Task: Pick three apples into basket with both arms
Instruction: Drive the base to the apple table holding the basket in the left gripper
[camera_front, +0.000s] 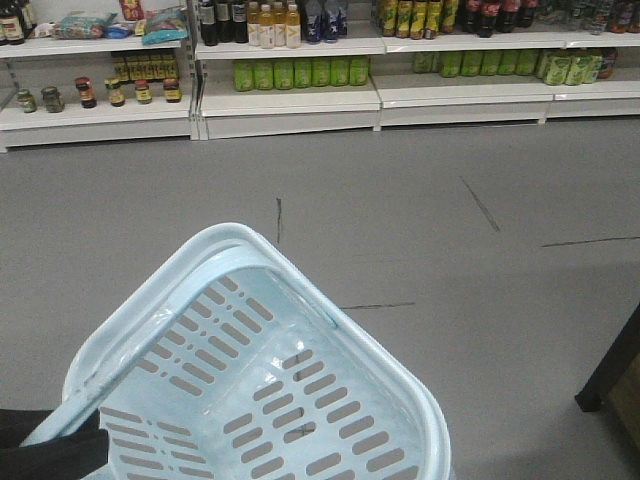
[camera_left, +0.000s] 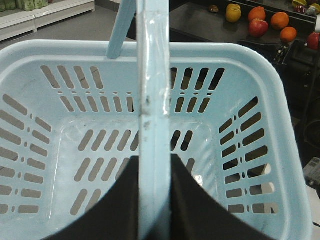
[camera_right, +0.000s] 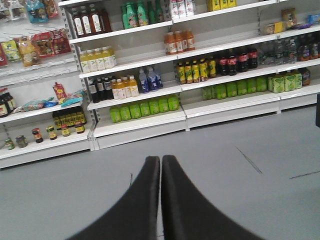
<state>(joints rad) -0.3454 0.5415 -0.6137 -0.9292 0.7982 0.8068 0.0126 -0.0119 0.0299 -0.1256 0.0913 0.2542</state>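
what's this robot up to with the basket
The left gripper is clamped on the handle of the basket, holding it tilted above the floor. The basket is empty. The right gripper is shut on nothing and faces the shelves. An apple lies on a dark table beyond the basket.

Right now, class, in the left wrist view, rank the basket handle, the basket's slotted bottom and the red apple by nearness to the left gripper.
1. Basket handle: held by the left gripper, centre.
2. Slotted bottom: beneath the handle.
3. Red apple: upper right, on the dark counter beyond the basket.
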